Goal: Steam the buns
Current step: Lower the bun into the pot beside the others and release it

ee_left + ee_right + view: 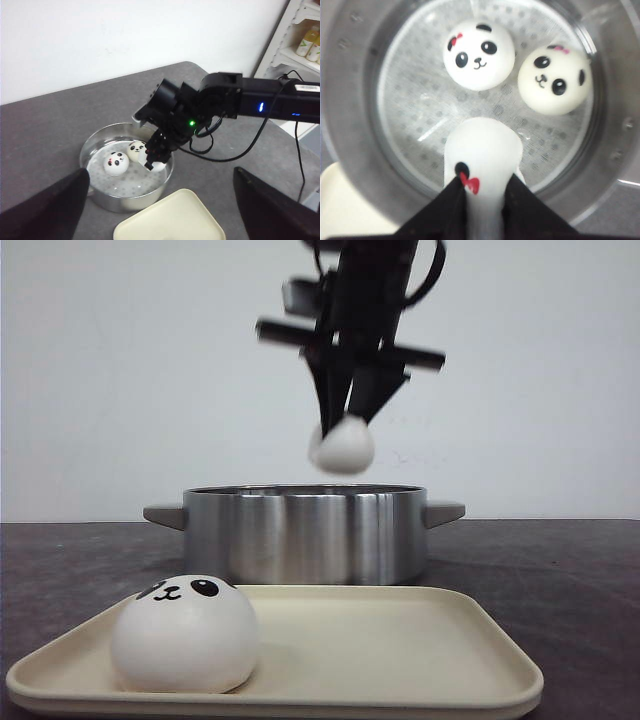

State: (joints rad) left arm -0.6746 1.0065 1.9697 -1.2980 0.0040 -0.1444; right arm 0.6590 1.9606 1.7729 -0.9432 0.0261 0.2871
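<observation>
Dark grey table, with the steel steamer pot as landmark. Cream tray sits just in front of the pot, on the near side. Right arm reaches in over the pot.

Right gripper is clamped tight on a panda bun, squeezing it narrow between the fingers; the bun hangs above the pot's open mouth, not yet set down. The right wrist view shows a black eye and a red bow on it, and the perforated steamer insert below.

Two panda buns already lie inside the pot on the insert, close together: one with a red bow, one with a pink bow. One more panda bun waits on the tray, toward its left end.

Left gripper: fingers spread wide, nothing between them, parked back from the pot.

Progress, judged: two in, third about to drop, fourth left. No lid seen.
</observation>
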